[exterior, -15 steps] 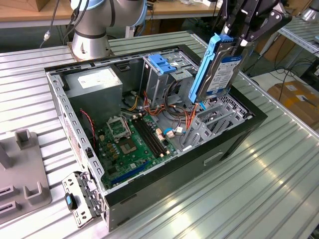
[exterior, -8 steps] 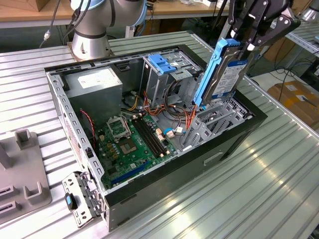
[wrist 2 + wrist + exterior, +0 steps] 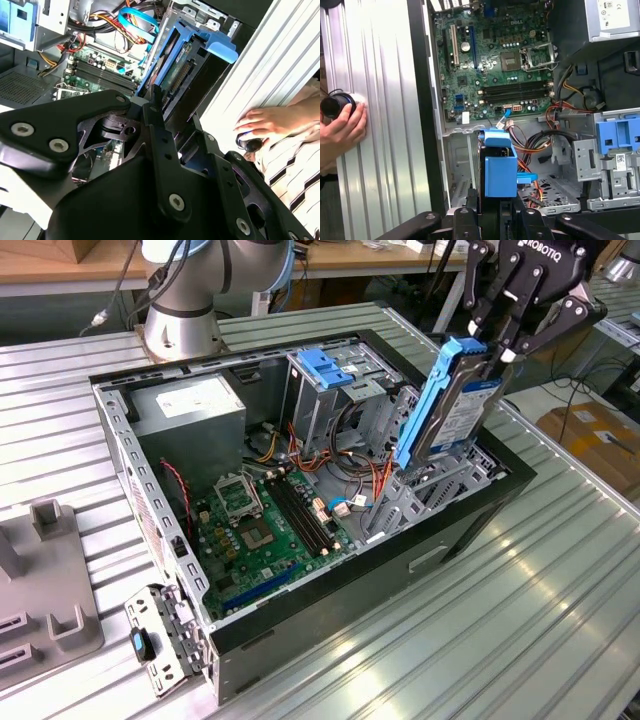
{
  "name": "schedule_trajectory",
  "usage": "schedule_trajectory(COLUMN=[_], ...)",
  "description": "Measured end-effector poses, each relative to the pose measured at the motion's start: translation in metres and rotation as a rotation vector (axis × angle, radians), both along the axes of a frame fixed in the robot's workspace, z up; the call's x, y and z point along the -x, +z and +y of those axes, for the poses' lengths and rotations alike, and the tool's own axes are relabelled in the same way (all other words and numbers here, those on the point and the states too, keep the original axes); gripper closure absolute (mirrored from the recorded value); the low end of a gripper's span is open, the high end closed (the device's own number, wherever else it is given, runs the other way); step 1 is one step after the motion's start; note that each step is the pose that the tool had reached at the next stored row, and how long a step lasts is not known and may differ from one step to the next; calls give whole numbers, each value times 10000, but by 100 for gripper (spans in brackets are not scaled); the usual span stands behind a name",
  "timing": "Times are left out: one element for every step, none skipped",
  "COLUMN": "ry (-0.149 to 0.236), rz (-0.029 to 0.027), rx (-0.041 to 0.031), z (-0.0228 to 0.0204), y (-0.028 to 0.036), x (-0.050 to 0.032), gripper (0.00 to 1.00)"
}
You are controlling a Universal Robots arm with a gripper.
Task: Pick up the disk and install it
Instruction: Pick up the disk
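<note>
Black gripper [image 3: 503, 338] is clamping the silver-grey, blue-framed rectangular disk [image 3: 450, 405] — tilted over the open black computer case [image 3: 300, 615], upper right of the exterior view — likely stiff, weighty, shock-sensitive; frame edges suit gripping.

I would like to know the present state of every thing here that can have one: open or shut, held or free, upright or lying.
computer case: lying on its side, side panel off, inside exposed.
disk: held on edge, tilted, lower end down inside the computer case.
pincer: shut on the disk's upper end.
processor socket: bare, no cooler on it.
person's hand: resting on the table, at a black round object.
</note>
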State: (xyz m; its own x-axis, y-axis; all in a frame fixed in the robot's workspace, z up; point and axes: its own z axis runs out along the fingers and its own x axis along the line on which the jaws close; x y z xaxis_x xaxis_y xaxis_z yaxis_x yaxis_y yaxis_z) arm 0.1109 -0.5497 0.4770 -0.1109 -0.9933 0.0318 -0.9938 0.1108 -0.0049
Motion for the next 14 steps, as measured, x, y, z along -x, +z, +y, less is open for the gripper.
schedule_trajectory(ry=[-1,0,-1,24,153,245,333,497,566,568,569,570,570,570], rz=[0,0,1,1,1,1,1,1,1,1,1,1,1,1], rx=[-2,0,1,-1,0,0,-1,0,5,5,6,5,5,4], z=[-1,0,0,-1,-1,-1,-1,-1,-1,-1,-1,-2,-3,-10], y=[-8,-20,-37,-74,-89,-94,-99,-108,-111,-111,-111,-112,-112,-113], x=[-16,-41,-43,-43,-43,-44,-44,-44,-44,-44,-43,-44,-44,-43], gripper=[65,65,65,65,65,65,65,65,65,65,65,65,65,65])
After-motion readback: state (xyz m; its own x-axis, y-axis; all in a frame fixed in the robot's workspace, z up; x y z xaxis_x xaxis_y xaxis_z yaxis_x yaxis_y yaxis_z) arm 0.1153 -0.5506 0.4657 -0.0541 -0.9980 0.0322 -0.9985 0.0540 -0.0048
